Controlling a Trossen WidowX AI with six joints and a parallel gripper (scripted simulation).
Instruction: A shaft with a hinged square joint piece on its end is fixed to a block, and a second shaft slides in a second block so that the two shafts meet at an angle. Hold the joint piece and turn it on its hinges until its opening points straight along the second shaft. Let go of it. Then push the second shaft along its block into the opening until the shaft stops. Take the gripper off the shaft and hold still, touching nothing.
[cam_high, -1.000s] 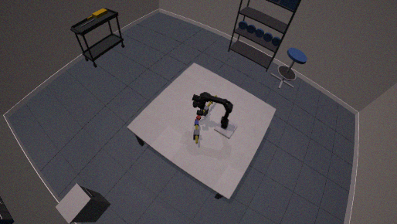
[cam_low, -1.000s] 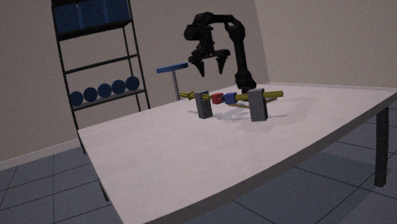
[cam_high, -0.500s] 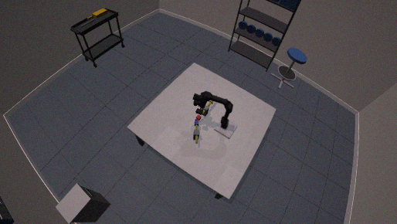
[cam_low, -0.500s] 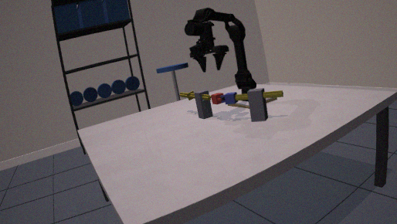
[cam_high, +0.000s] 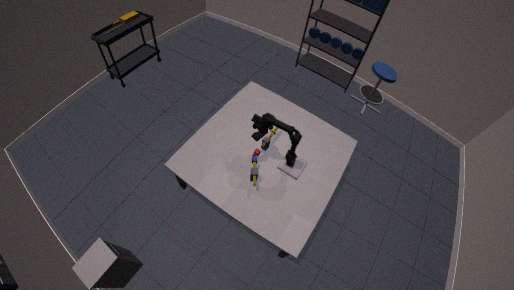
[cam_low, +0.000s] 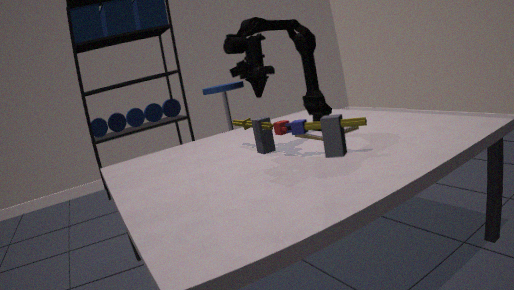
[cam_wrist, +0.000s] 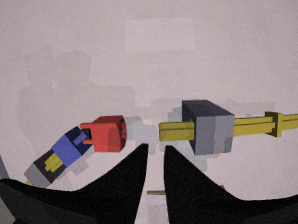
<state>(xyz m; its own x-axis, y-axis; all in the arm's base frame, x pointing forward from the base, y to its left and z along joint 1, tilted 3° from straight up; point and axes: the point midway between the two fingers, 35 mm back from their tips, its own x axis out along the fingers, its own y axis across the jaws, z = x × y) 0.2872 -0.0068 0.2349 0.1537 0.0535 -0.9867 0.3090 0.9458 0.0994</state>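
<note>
The red joint piece (cam_high: 257, 151) (cam_low: 281, 127) (cam_wrist: 109, 135) hangs on its hinges from the blue piece (cam_low: 299, 127) (cam_wrist: 71, 146) on the first shaft (cam_low: 356, 121) (cam_wrist: 53, 162). In the wrist view its opening faces right, roughly along the second shaft (cam_wrist: 176, 131), with a gap between them. The second shaft passes through the second grey block (cam_high: 267, 144) (cam_low: 264, 136) (cam_wrist: 215, 134) and has a collar (cam_wrist: 273, 124) on the far side. My gripper (cam_low: 258, 96) (cam_wrist: 156, 151) is shut, with nothing between its fingertips. It is above the parts, touching none.
The first grey block (cam_high: 254, 173) (cam_low: 334, 137) stands on the white table (cam_high: 225, 125) (cam_low: 200, 200). The arm's base plate (cam_high: 298, 172) lies on the table beside the parts. A shelf rack, a blue stool (cam_high: 384, 72) (cam_low: 223, 88) and a cart stand beyond the table.
</note>
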